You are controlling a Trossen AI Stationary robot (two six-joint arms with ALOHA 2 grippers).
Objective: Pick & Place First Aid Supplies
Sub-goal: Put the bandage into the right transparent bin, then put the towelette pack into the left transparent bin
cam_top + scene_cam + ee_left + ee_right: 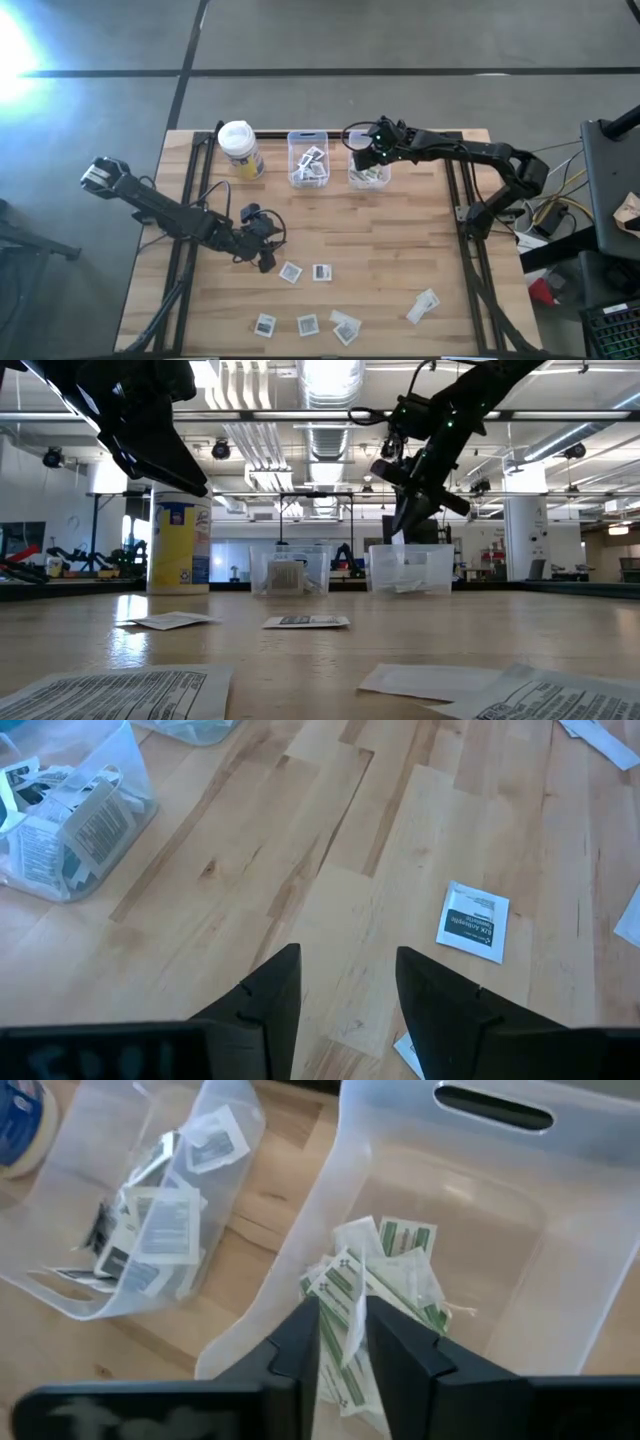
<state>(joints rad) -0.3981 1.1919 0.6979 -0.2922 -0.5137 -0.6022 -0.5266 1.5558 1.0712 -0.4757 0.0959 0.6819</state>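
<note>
Packets (321, 272) lie scattered across wooden table (400, 250), concrete floor (400, 40) beyond

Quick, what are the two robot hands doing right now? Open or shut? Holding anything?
Left gripper: jaws open, empty, above the table.
Right gripper: over the right bin, a strip packet between its jaws; gripped or let go, cannot tell.

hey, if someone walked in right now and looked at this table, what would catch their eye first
Probably the right gripper poised over the right-hand clear bin at the table's far edge, a greenish strip between its fingers. Next, the square white packets scattered across the near half, by the left gripper.
</note>
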